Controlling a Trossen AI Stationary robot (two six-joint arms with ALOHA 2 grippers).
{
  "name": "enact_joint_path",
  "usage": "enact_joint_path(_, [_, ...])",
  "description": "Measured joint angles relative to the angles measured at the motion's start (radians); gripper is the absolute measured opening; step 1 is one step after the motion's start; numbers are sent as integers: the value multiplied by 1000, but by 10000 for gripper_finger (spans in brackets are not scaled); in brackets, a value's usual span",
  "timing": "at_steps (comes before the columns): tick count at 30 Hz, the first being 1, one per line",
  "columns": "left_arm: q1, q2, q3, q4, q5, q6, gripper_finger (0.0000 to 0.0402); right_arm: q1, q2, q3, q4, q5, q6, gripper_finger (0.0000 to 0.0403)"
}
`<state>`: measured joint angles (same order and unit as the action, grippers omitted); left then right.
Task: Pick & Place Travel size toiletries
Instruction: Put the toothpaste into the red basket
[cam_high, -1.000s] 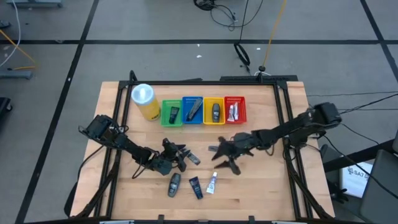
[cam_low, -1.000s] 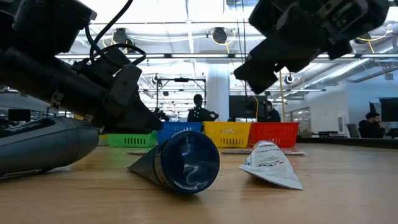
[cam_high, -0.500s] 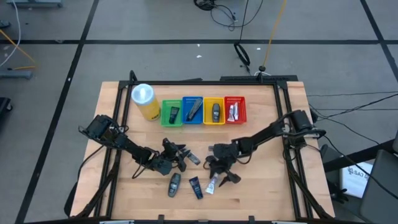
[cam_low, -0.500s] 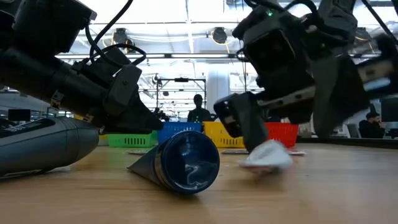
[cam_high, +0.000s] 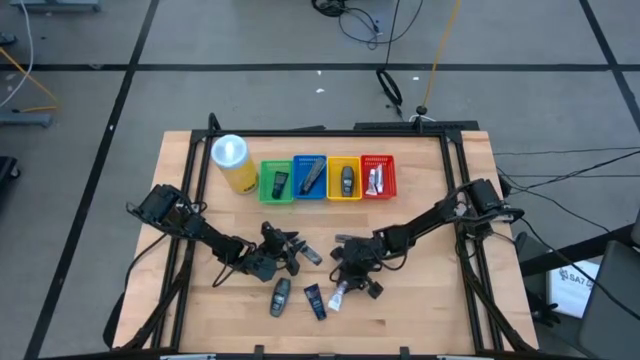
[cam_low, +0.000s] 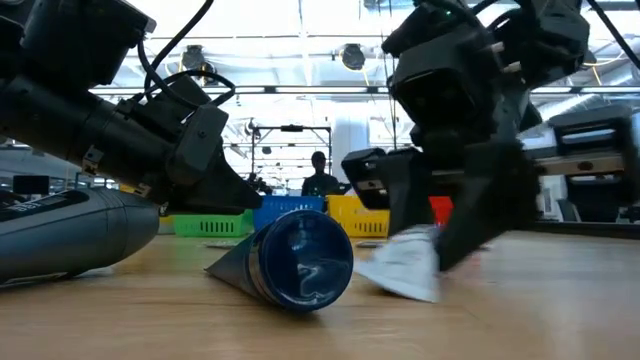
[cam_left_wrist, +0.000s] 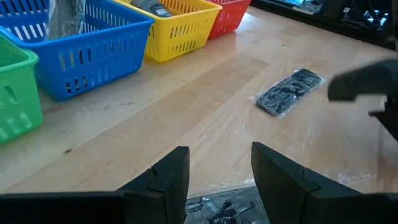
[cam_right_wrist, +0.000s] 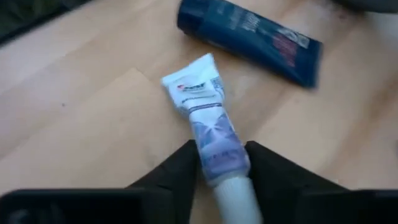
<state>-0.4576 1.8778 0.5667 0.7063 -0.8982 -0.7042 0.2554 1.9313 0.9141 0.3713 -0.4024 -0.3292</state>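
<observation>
Right gripper (cam_right_wrist: 217, 163) down at the front middle of the table, fingers pinching the cap end of the small white tube (cam_right_wrist: 204, 118), apparently to lift it toward the baskets (cam_high: 327, 178). Dark blue tube (cam_right_wrist: 249, 40) lying just beside. Printing on the blue one unreadable. Left gripper (cam_left_wrist: 217, 171) spread, idle over a flat grey sachet (cam_left_wrist: 217, 206).

Your surface (cam_high: 420, 310) is pale wood, smooth with a faint sheen; the white tube (cam_right_wrist: 208, 124) looks like soft printed plastic, slightly glossy; the dark blue tube (cam_right_wrist: 249, 38) is glossier plastic; the sachet (cam_left_wrist: 290, 92) is crinkled shiny film; the baskets (cam_left_wrist: 180, 28) are slotted hard plastic; the right pincer (cam_right_wrist: 219, 169) has matt black fingers (cam_right_wrist: 180, 171)
</observation>
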Motion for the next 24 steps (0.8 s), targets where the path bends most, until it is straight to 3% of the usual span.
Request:
enact_joint_path(4, [0, 0, 0, -1, 0, -3, 168, -4, -94, -3, -89, 137, -5, 70])
enact_joint_path(7, [0, 0, 0, -6, 3, -4, 168, -12, -203, 1, -210, 322, 3, 52])
enact_joint_path(11, [0, 0, 0, -5, 8, -5, 168, -41, -364, -3, -351, 697, 77, 61])
enact_joint_path(14, [0, 0, 0, -6, 8, -5, 168, -100, -476, 0, -426, 1023, 231, 73])
enact_joint_path(16, [0, 0, 0, -6, 8, -5, 168, -166, -535, 0, -520, 1158, 381, 75])
enact_joint_path(19, [0, 0, 0, -6, 8, -1, 168, -298, -594, 0, -681, 1160, 565, 68])
enact_joint_path(24, [0, 0, 0, -6, 7, 4, 168, -503, -575, -9, -850, 984, 753, 61])
